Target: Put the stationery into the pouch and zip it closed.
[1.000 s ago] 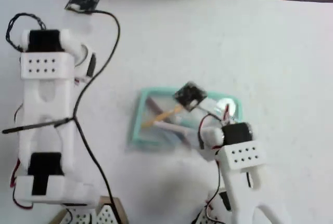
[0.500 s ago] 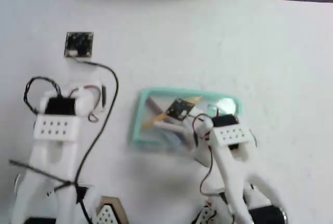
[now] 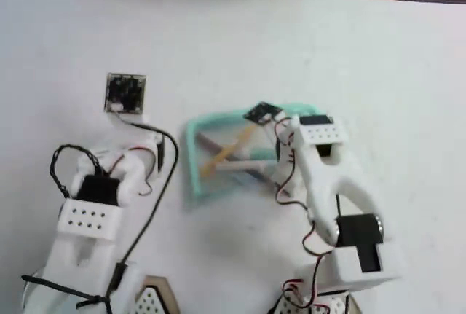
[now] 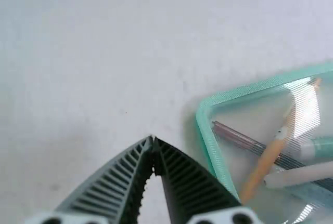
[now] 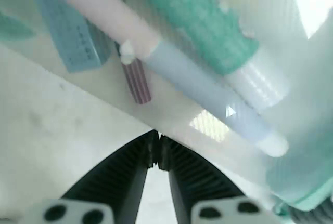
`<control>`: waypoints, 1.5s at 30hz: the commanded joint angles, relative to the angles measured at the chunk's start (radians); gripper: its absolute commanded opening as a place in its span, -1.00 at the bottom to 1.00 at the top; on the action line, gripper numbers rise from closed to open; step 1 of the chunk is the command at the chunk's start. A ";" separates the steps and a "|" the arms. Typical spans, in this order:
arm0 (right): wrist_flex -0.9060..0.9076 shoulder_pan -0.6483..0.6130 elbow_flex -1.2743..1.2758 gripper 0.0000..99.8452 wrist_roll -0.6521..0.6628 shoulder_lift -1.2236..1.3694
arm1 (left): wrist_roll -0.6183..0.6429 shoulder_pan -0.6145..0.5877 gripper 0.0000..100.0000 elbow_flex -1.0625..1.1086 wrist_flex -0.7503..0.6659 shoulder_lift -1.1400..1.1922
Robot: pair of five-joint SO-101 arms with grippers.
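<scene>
Over the last second the left arm has drawn back toward the near edge. The right arm has swung over the pouch [image 3: 191, 159], which has skewed and slid slightly toward the table's far edge. The pouch lies flat mid-table, clear with a teal rim, holding an orange pencil [image 3: 222, 156], a white pen [image 4: 299, 174] and a teal pen [image 5: 208, 26]. The left gripper [image 4: 152, 142] is clenched and empty above the table, near the pouch's corner. The right gripper [image 5: 157, 146] is clenched at the pouch's edge, nothing visible between its tips.

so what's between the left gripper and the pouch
Nothing but bare table between the left gripper and the pouch, as the left wrist view shows.
</scene>
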 commanded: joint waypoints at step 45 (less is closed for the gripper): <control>0.065 0.159 -0.172 -0.96 -0.305 -0.912 | -0.140 -0.079 -0.95 -0.255 0.014 -0.140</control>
